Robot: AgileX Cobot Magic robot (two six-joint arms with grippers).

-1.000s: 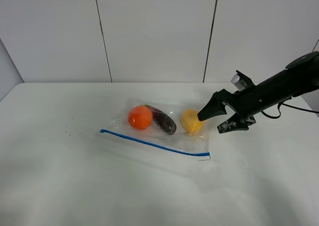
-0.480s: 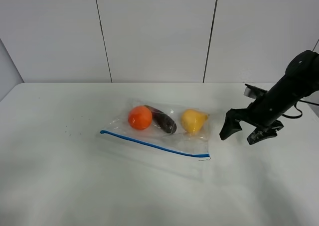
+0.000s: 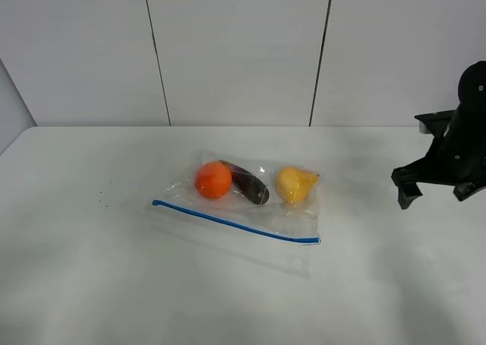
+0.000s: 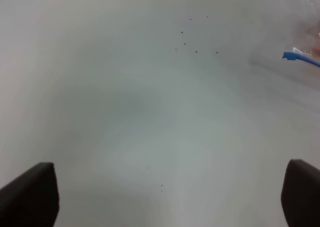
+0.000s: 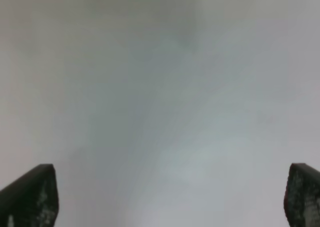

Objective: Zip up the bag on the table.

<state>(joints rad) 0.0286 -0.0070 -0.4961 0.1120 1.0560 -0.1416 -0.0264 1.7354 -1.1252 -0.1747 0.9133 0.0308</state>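
Bag (image 3: 250, 200) is lying mid-table (image 3: 91, 284), zipper (image 3: 235, 223) facing forward; both grippers (image 4: 165, 197) (image 5: 170, 197) are gaping wide, holding nothing. Pinching loose film instead of the zipper risks dragging the bag.

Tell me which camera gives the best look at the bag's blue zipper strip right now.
The exterior high view: the blue zipper strip runs unobstructed along the near edge of the bag, end to end. The left wrist view catches only one tip of it at the frame edge. The right wrist view shows just bare table.

Clear fruit-filled bag (image 3: 250, 200) lies flat mid-table (image 3: 91, 269).
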